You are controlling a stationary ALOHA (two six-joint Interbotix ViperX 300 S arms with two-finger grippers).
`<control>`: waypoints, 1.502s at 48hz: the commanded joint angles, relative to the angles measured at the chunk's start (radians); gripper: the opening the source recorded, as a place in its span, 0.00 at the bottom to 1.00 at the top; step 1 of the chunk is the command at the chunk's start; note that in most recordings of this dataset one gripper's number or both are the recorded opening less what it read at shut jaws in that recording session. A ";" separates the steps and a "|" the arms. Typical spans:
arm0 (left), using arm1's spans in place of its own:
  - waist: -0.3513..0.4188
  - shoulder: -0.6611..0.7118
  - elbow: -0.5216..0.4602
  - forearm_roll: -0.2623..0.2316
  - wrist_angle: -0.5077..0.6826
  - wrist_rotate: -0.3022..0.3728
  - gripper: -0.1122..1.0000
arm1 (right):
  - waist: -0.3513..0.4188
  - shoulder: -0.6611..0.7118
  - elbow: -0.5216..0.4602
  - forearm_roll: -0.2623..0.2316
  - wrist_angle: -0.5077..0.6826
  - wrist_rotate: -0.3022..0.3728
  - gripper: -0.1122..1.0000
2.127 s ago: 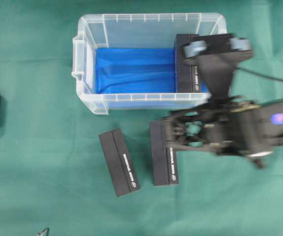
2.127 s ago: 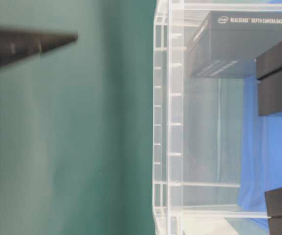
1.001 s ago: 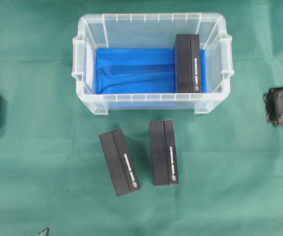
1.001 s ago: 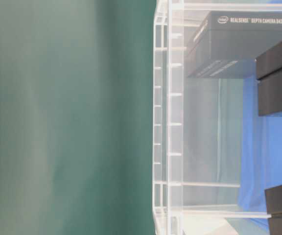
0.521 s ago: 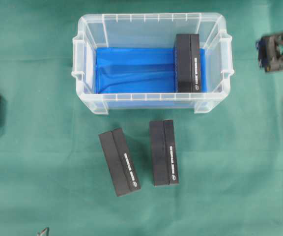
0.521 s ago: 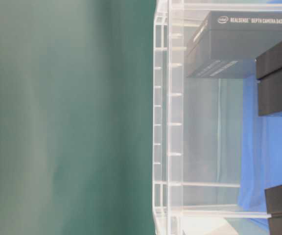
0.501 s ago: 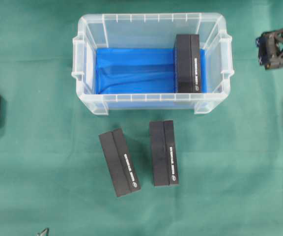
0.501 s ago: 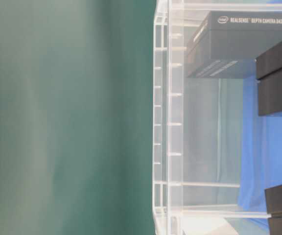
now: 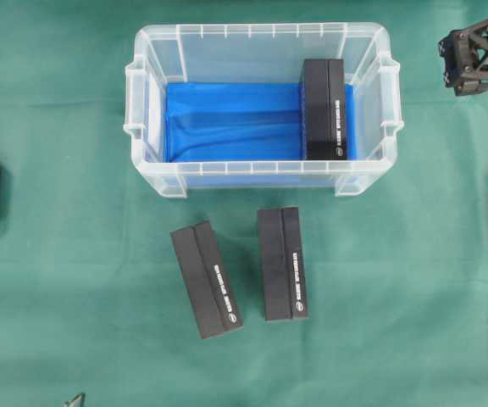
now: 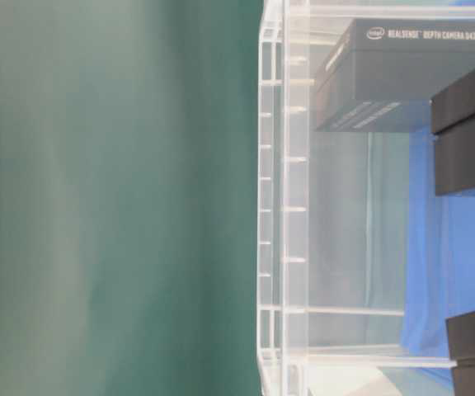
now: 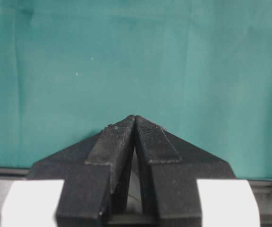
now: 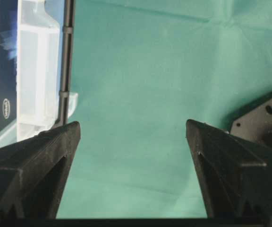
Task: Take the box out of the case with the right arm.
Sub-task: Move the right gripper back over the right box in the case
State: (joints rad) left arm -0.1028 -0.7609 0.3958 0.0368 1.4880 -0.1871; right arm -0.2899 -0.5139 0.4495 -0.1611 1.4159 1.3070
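Well apart from the case (image 9: 261,102), right end effector (image 12: 132,130) wide open, empty, above cloth (image 9: 396,297).

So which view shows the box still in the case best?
The overhead view: the whole box shows at the right end of the case. Table-level shows it through the clear wall; the right wrist catches one edge; the left wrist shows none.

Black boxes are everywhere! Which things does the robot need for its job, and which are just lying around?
Needed for the job:
- the case
- the black box inside the case
- the right end effector, open and empty

Just lying around:
- the left box on the cloth
- the right box on the cloth
- the left end effector, shut
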 commanded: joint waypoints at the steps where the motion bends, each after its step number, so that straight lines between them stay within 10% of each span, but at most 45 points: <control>1: 0.002 0.003 -0.012 0.003 -0.005 0.000 0.10 | -0.003 -0.005 -0.009 0.002 -0.003 0.002 0.90; 36: 0.002 0.005 -0.012 0.003 -0.008 0.000 0.10 | -0.003 0.026 -0.034 0.012 -0.023 0.003 0.90; 72: 0.003 0.003 -0.015 0.003 -0.008 0.000 0.10 | 0.075 0.457 -0.440 0.052 -0.094 0.002 0.90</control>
State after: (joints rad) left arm -0.1028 -0.7593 0.3958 0.0383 1.4849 -0.1887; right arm -0.2178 -0.0522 0.0476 -0.1120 1.3254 1.3100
